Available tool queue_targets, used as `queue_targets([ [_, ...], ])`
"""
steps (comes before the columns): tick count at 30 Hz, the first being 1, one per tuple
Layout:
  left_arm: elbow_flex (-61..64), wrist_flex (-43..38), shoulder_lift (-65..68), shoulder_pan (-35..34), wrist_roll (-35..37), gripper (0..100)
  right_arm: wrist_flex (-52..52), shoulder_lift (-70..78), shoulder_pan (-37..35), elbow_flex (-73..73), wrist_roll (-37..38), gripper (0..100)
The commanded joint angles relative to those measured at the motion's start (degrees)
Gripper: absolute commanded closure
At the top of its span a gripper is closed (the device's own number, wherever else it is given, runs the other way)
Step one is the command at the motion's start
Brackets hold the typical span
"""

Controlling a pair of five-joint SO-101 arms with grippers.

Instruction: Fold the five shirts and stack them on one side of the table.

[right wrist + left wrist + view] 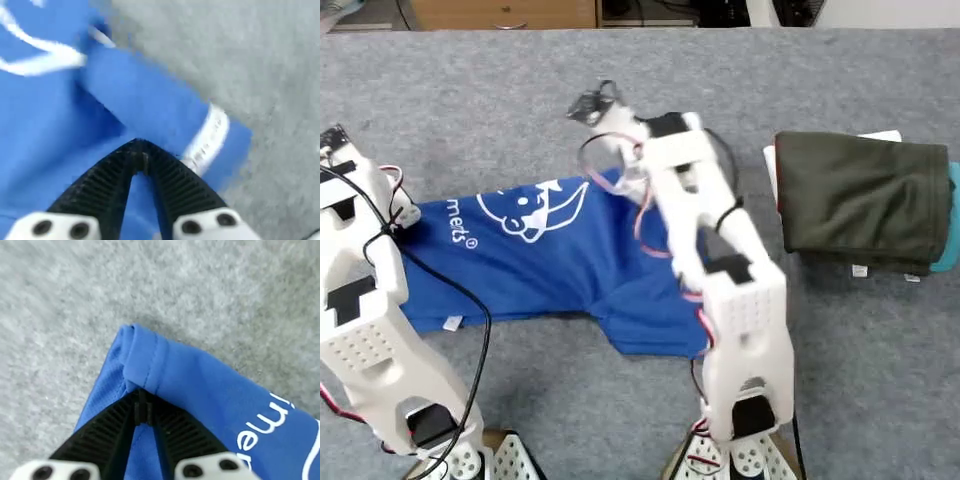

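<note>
Obstacles: blue shirt [550, 260] spread flat over the centre-left of the table [470, 110]; folded stack [860, 200] at the right edge; left arm [365, 320] over the near-left corner; right arm [720, 250] reaching from the near edge across the shirt's right part. Free room: the far strip of table beyond the shirt, the lane between right arm and stack, the near-right corner.

Scene is lit brightly and evenly from overhead, diffuse. Soft shadows are thrown by the left arm [365, 330] and right arm [740, 300] onto the grey table [470, 100] and blue shirt [550, 260]. In the left wrist view, a thin shadow is seen along the shirt's hem. In the right wrist view, 1 fold is shaded darker.
</note>
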Motion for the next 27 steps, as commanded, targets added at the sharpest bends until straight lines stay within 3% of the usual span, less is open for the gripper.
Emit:
queue_targets([
  [1,-1.93,0.70,0.22,-2.73,-0.79,98,6.42,5.58,5.23,-14.02,-0.44,99.4],
  [11,-1.58,0.88,-0.13,-6.33,-0.79,98,19.34,18.77,8.22,-42.42,1.85,99.4],
  [15,-6.07,9.76,-1.19,-9.58,-0.79,98,29.36,19.12,6.99,-55.87,3.25,99.4],
  [18,-12.57,18.55,-3.21,-10.29,-0.79,98,29.45,18.33,7.16,-62.90,2.73,99.3],
  [22,-19.78,25.05,-5.49,-7.56,-0.79,98,29.36,17.19,5.32,-62.20,2.37,99.1],
  [27,-21.27,25.49,-5.67,-0.18,-0.35,98,27.08,20.18,-0.40,-59.38,-0.79,99.3],
])
